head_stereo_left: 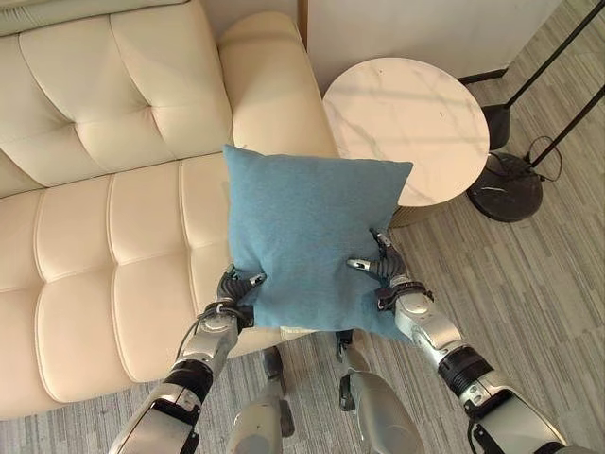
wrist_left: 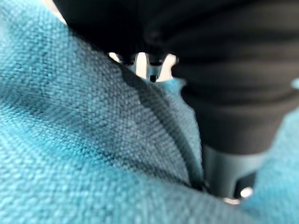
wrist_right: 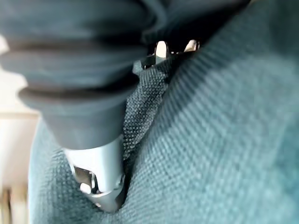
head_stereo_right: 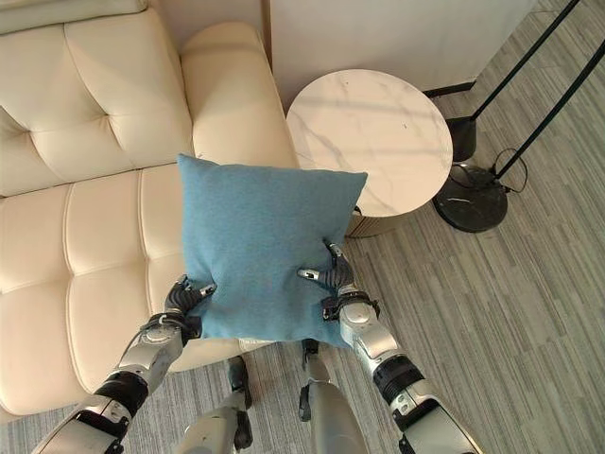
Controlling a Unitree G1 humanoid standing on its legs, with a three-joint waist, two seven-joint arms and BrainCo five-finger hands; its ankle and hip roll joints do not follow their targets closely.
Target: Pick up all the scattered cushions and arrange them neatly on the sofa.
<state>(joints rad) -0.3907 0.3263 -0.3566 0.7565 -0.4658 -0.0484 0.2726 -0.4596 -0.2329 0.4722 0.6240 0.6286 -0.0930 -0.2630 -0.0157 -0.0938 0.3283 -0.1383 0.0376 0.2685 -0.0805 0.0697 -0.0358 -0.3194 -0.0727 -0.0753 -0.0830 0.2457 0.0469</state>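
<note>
Over the near right end of the cream sofa (head_stereo_left: pixel 104 255), a blue cushion (head_stereo_left: pixel 307 241) hangs in the air between both arms, face up toward the head camera. It is held above the seat's front edge, just beside the sofa's right armrest (head_stereo_left: pixel 274 85), with one far corner reaching toward the round marble side table (head_stereo_left: pixel 406 123) to the right.

Each side edge is held. The left robot hand (head_stereo_left: pixel 236 288) has its fingers spread at the near left edge, and the wrist view shows the weave bunched against them. The right robot hand (head_stereo_left: pixel 383 270) grips the near right edge, thumb and fingers pressed into the top face, dimpling the fabric.

My guess is that the cushion is light and soft: it puckers where it is gripped, yet it keeps its square outline without sagging much, so the filling seems fairly firm. The woven cover looks rough enough not to slip. Holding it at two opposite side edges seems sensible, since a single pinch would let it swing and fold.

It is close to square, so it has no real long axis. It lies nearly flat, tilted a little, with one free edge near the robot and the other pointing away toward the backrest (head_stereo_left: pixel 113 85) and armrest.

Two black lamp stands (head_stereo_left: pixel 510 184) rest on the floor, far right.
</note>
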